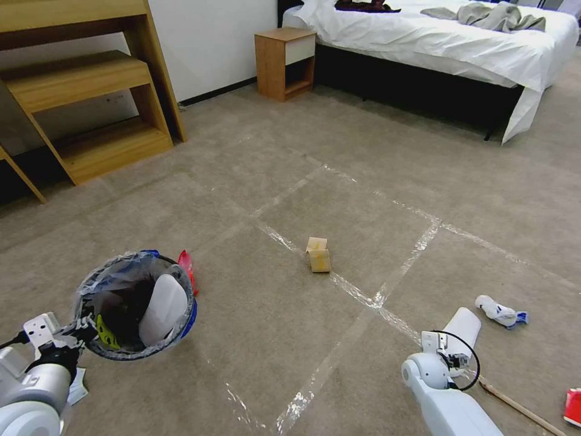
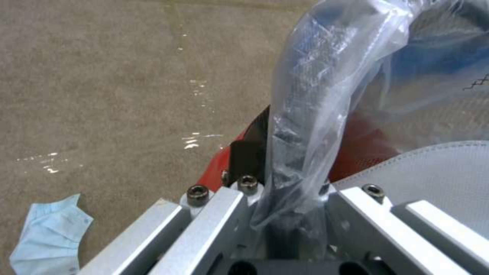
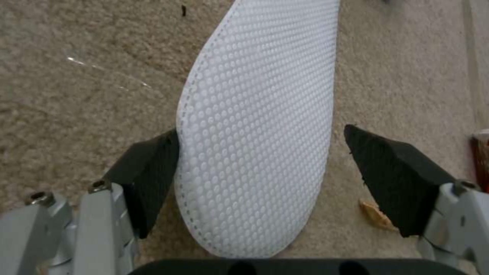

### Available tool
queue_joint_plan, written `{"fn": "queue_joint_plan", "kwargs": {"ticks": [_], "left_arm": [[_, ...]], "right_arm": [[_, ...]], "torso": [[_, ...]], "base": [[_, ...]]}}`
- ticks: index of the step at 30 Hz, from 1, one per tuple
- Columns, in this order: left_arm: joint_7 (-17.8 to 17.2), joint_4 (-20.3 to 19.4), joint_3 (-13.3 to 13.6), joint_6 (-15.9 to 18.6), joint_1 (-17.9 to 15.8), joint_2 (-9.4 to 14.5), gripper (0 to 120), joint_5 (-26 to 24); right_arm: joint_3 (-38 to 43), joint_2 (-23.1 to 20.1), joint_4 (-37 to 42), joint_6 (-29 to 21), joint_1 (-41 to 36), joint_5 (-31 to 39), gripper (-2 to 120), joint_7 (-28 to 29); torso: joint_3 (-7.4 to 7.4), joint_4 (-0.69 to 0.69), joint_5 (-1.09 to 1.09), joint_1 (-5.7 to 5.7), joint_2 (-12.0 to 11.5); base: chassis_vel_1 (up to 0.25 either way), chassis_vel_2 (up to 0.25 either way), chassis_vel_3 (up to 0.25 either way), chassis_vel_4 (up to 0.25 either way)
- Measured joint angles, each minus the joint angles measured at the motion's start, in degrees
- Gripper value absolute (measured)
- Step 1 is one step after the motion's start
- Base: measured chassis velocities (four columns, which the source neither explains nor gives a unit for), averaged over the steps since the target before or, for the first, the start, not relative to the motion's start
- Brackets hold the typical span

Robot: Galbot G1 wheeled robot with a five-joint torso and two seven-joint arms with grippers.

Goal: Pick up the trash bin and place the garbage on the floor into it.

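Observation:
My left gripper is shut on the rim of the trash bin, pinching its crinkled plastic liner, and holds it at the lower left above the floor. One white slipper stands inside the bin. My right gripper is open and straddles a second white slipper that lies sole up on the carpet. One finger touches its edge; the other is apart. In the head view this slipper lies just beyond the right wrist.
A tan paper bag lies mid-floor; a crumpled white and blue item, a wooden stick and a red can lie at right. A red wrapper sits behind the bin, a blue mask beside it. Shelves, nightstand and bed stand behind.

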Motion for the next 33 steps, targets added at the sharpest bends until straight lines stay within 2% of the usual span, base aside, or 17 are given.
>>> {"fn": "queue_joint_plan", "kwargs": {"ticks": [17, 25, 33], "left_arm": [[-0.02, 0.75, 0.61, -0.17, -0.7, -0.18, 1, 0.37], [-0.1, 1.04, 0.75, -0.17, -1.21, -0.05, 1, 0.3], [-0.11, 2.0, 0.92, -0.29, -1.62, 0.06, 1, 0.32]], "right_arm": [[-0.43, 0.19, -2.54, 0.38, 1.08, -1.09, 81, -1.05], [-0.86, 1.22, -4.65, 0.54, 2.21, -2.2, 77, -1.35], [-0.88, 1.44, -5.1, 0.62, 2.28, -2.53, 68, -1.58]], "torso": [[-0.01, 0.0, -0.03, 0.0, 0.0], [-0.02, -0.04, -0.09, 0.0, 0.01], [-0.02, 0.02, -0.02, 0.0, 0.02]], "base": [[0.0, 0.0, 0.0, 0.0], [0.0, 0.0, 0.0, 0.0], [0.0, 0.0, 0.0, 0.0]]}}
